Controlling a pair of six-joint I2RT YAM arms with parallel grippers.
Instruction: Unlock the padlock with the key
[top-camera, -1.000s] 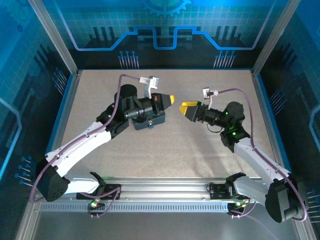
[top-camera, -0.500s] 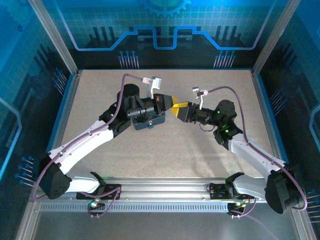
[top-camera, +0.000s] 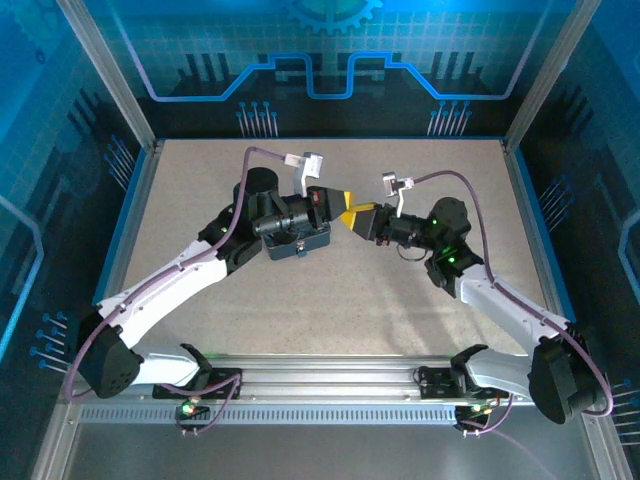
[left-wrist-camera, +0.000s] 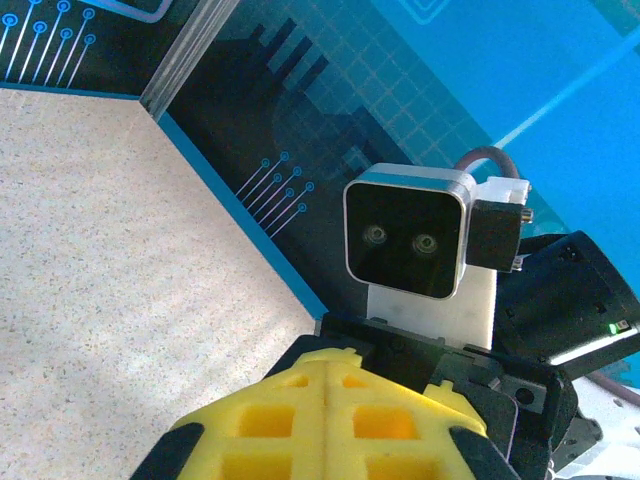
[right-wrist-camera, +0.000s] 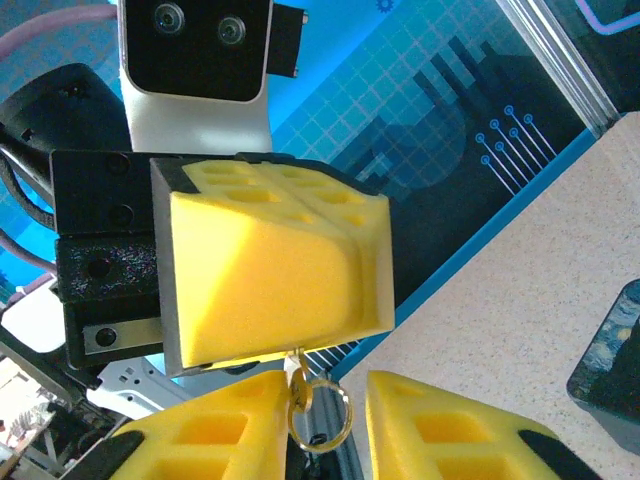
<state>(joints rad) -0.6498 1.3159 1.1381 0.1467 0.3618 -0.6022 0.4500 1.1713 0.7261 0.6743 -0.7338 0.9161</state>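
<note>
place: robot lab cell | evidence: aluminium frame (top-camera: 105, 70), blue circuit-print walls (top-camera: 450, 40)

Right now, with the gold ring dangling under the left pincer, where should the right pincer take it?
Probably take the gold ring by its free hanging loop, right pincer coming from opposite the left pincer, whose shut pads cover its top.

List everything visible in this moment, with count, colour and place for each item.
Table: one, speckled beige, under both arms.
Tin box: one, dark blue painted, on the table beneath the left wrist.
Key: one, small, brass-looking, with a ring, hanging from the left pincer's tips.
Backdrop panels: blue circuit pattern, around the table.
Left pincer: one, yellow pads, shut on the key.
Right pincer: one, yellow pads, open, fingers either side of the ring.
Wrist cameras: two, silver and black, one above each pincer.
</note>
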